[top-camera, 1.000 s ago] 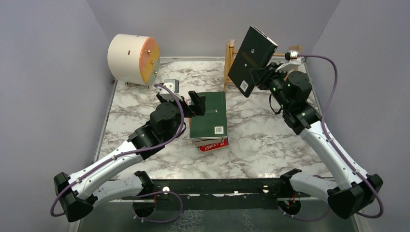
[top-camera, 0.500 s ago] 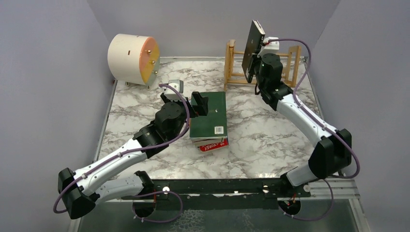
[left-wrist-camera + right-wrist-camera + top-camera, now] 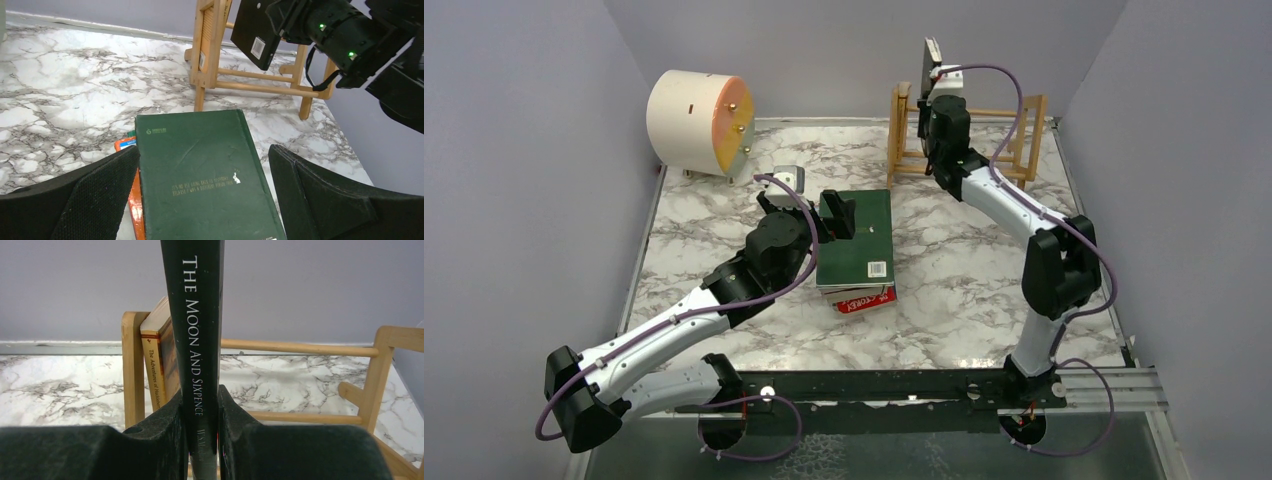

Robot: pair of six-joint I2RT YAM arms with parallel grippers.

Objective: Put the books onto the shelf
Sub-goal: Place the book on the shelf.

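My right gripper is shut on a black book, held upright, spine toward the wrist camera, above the left part of the light-wood shelf. A tan-spined book stands in the shelf against its left end frame, just left of the held book. Several books lie stacked mid-table, with a dark green book on top, an orange one and a red one under it. My left gripper hangs open over the green book's left side, one finger on each side of it.
A cream cylinder with an orange face stands at the back left. Grey walls close in the marble table on three sides. My right arm's elbow rises over the table's right half.
My right arm has swung the black book from a tilted, cover-up pose to upright and edge-on, moving it left over the shelf's left end. The left arm has barely shifted.
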